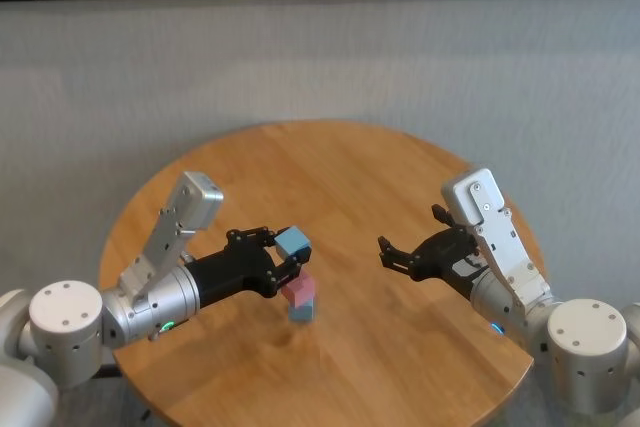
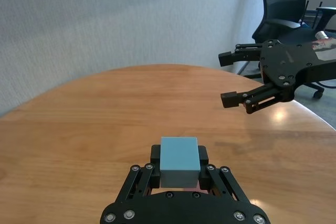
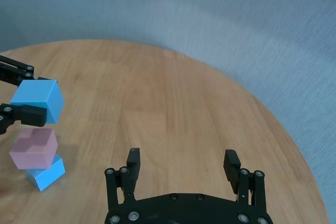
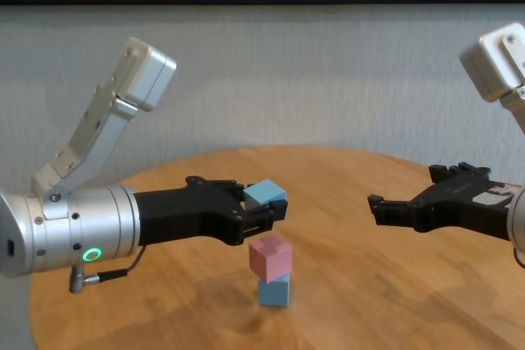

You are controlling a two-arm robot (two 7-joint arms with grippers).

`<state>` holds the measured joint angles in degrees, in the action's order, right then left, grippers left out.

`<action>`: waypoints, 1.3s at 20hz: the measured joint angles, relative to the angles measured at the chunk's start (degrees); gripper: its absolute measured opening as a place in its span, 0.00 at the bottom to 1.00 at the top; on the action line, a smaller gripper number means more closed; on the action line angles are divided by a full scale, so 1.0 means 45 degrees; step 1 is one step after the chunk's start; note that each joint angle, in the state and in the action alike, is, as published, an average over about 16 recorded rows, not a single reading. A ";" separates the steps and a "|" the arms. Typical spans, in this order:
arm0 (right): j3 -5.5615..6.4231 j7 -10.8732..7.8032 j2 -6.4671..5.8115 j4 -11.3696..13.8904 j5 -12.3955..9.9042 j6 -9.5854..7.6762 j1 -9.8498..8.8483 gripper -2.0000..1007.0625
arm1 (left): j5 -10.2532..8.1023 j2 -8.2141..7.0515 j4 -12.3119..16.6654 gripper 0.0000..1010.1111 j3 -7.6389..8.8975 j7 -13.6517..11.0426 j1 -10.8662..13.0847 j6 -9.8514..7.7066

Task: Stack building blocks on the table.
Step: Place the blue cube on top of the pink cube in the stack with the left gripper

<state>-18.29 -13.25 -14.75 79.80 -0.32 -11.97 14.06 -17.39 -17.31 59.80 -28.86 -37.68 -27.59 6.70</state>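
Holding a light blue block pinched by opposite flat faces, the left gripper hangs just above the pink block on the lower blue block, mid worktop; right gripper idles wide open and empty, well apart on the right. Blocks look light, rigid and matte, so side grips should hold, though the twisted pink one could tip. Left wrist view hides nearly the whole stack; exact alignment is hard to judge.

Bare table between grippers
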 joint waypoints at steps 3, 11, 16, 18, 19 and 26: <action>0.0000 0.0000 0.0000 0.0000 0.0000 0.0000 0.0000 1.00 | -0.0028 -0.0099 0.0230 0.39 -0.0050 0.0107 0.0082 -0.0109; 0.0000 0.0000 0.0000 0.0000 0.0000 0.0000 0.0000 1.00 | -0.0105 -0.0389 0.0967 0.39 -0.0148 0.0335 0.0409 -0.0452; 0.0000 0.0000 0.0000 0.0000 0.0000 0.0000 0.0000 1.00 | -0.0163 -0.0459 0.1102 0.39 -0.0212 0.0368 0.0504 -0.0572; 0.0000 0.0000 0.0000 0.0000 0.0000 0.0000 0.0000 1.00 | -0.0189 -0.0454 0.1061 0.39 -0.0240 0.0359 0.0504 -0.0594; 0.0000 0.0000 0.0000 0.0000 0.0000 0.0000 0.0000 1.00 | -0.0203 -0.0447 0.1028 0.39 -0.0254 0.0353 0.0499 -0.0602; 0.0000 0.0000 0.0000 0.0000 0.0000 0.0000 0.0000 1.00 | -0.0280 -0.0342 0.0682 0.39 -0.0343 0.0284 0.0393 -0.0615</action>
<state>-18.29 -13.25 -14.75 79.81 -0.32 -11.97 14.06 -18.65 -18.85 62.87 -30.41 -36.41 -25.82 3.93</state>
